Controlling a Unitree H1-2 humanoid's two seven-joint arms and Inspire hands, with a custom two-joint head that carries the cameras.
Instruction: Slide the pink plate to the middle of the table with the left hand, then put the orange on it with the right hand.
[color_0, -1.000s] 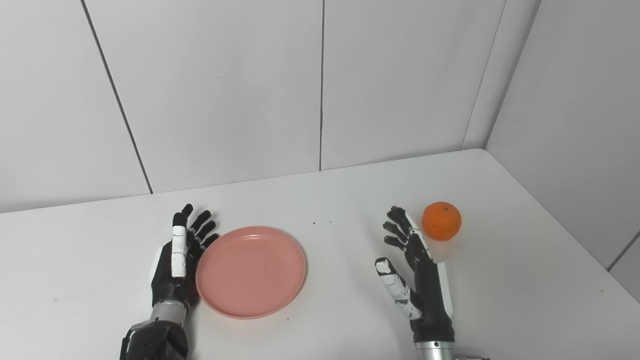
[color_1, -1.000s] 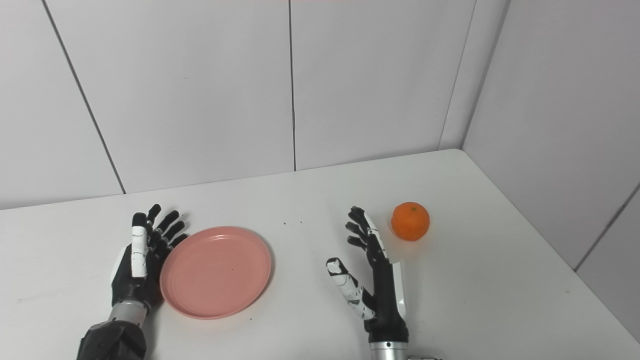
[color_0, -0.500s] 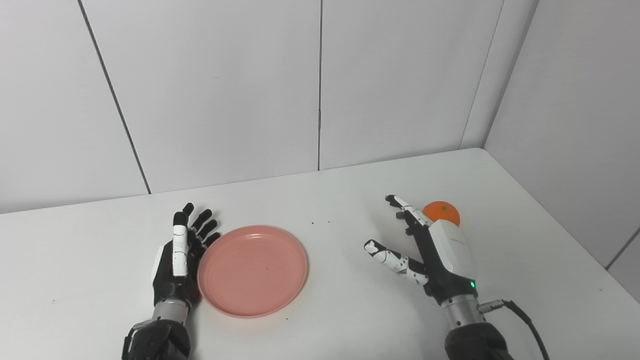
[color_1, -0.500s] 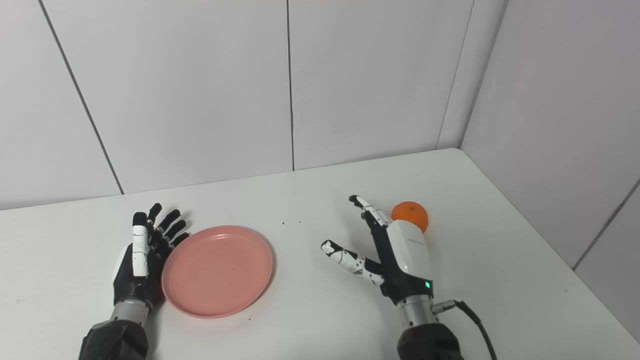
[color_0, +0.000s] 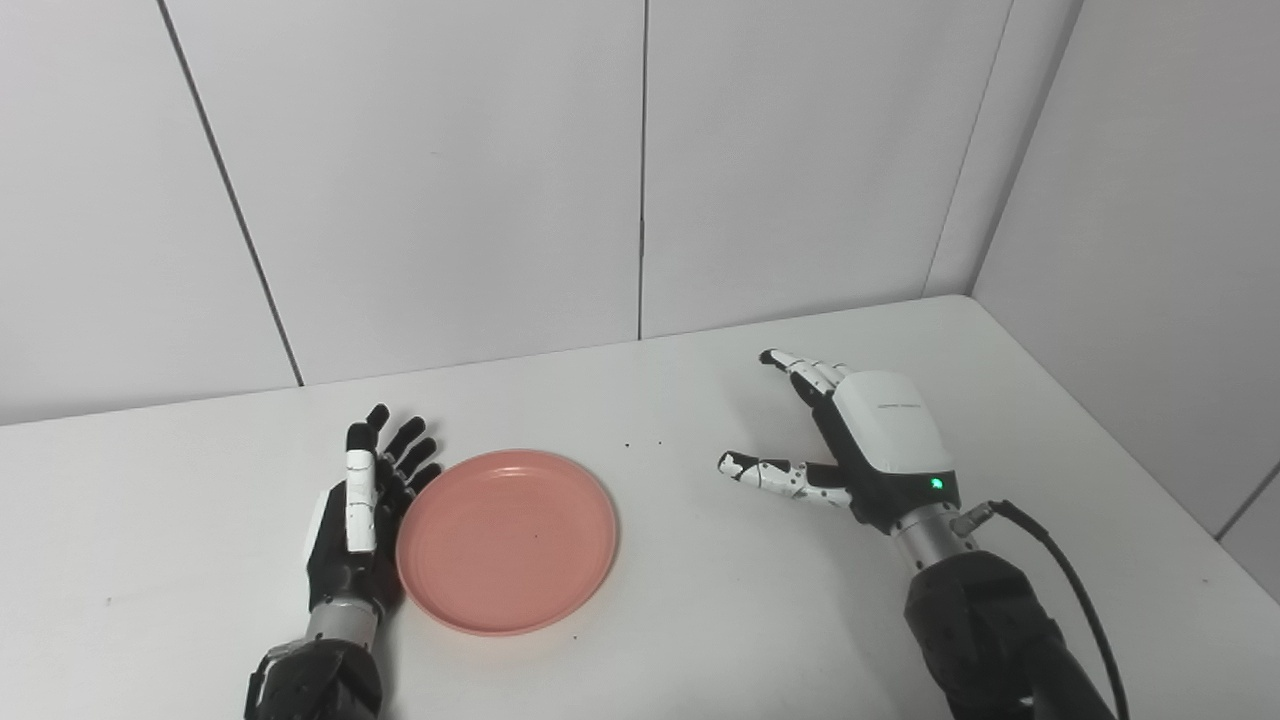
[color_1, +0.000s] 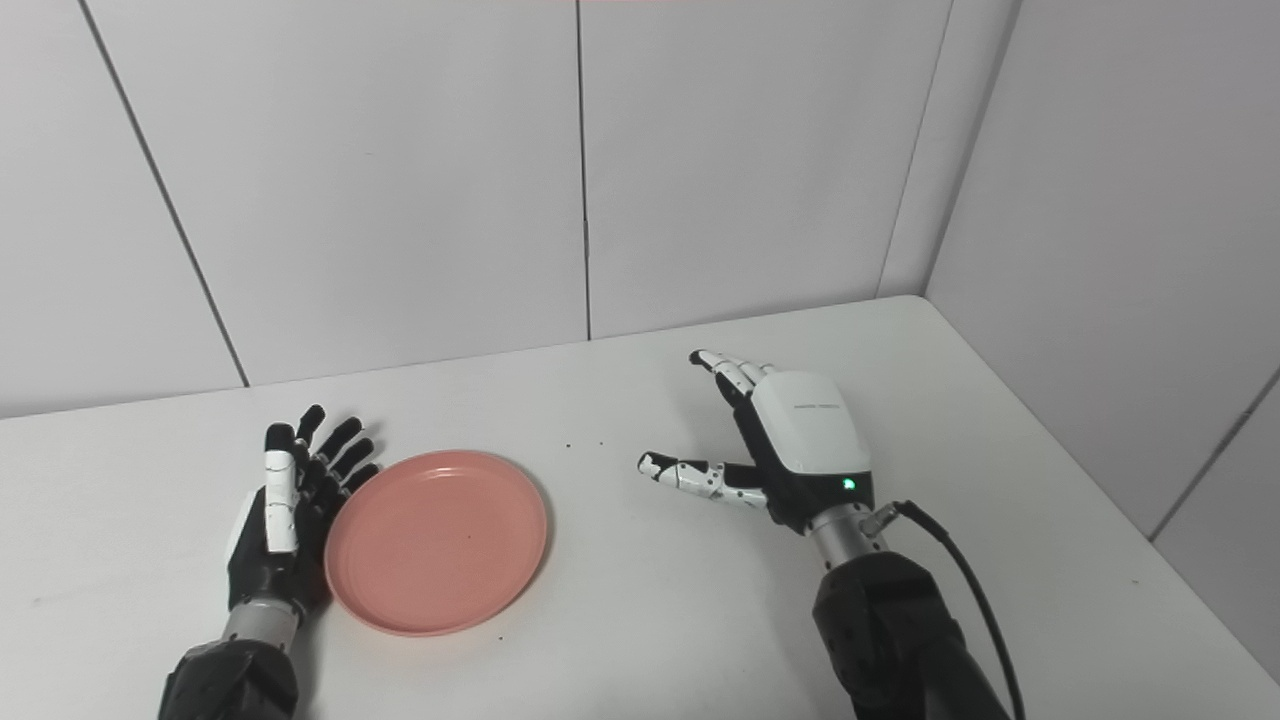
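The pink plate (color_0: 507, 540) lies flat on the white table (color_0: 700, 600), left of the table's middle, and the left hand (color_0: 358, 520) stands on edge just beside its left rim, palm turned toward the plate, apparently touching it. That posture suits a sideways push: the flat of the hand can bear on the rim and slide the plate to the right without lifting it. Its fingers (color_0: 400, 455) are straight and spread, holding nothing. The right hand (color_0: 865, 440) hovers over the right part of the table with its white back turned up toward the cameras, fingers (color_1: 725, 368) extended and the thumb (color_0: 765, 472) stretched toward the plate, so it is released as well. The orange cannot be seen in either view; judging by the task, it probably sits beneath that palm, hidden by the hand, which seems poised above for a downward grasp. Whether the fingers already touch the fruit cannot be told. The plate looks short of the middle.
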